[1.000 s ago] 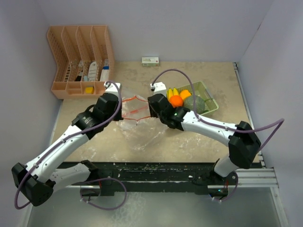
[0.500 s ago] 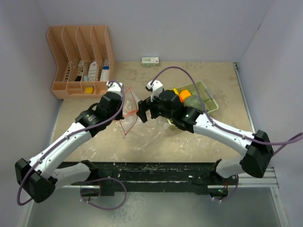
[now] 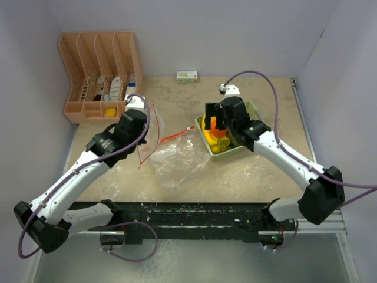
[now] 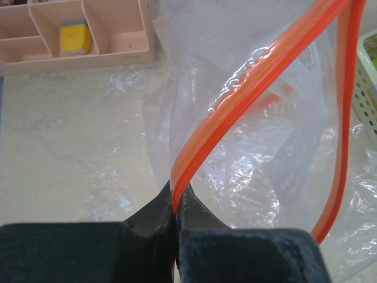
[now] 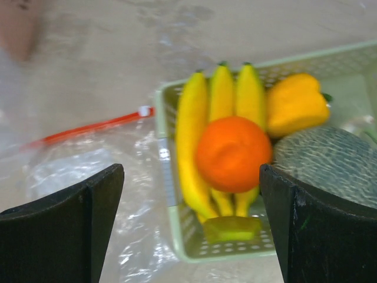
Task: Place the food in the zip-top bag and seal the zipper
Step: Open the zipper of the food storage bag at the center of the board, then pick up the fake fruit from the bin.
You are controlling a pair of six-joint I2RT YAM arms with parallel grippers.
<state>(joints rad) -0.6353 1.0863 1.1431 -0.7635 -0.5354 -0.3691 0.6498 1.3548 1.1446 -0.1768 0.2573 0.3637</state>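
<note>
Left hand (image 4: 175,207): fingers pressed together, clamped on the orange zipper strip (image 4: 253,88) of the zip-top bag (image 3: 177,162), holding that edge up off the table (image 3: 224,184).
Right hand (image 5: 189,177): fingers wide apart, gripping nothing, hanging over the left end of the tray (image 5: 171,200).
Food: all in the pale green tray; bananas (image 5: 219,94) with an orange (image 5: 232,153) lying on them, a yellow pepper (image 5: 294,105) behind, and a netted green melon (image 5: 330,168) to the right.
Bag: clear and crumpled, lying between the arms, its loose plastic against the tray's left corner; a white slider (image 5: 143,111) sits near the tray rim.
Around: a peach organiser rack (image 3: 94,65) at the far left with a yellow block (image 4: 75,36) in a front compartment; a white box (image 3: 187,75) by the back wall.
In the way: from above, the right hand covers most of the food.
Hard to make out: the right wrist view is blurred; the melon is cut off at its edge; the rack's other contents are too small to name.
</note>
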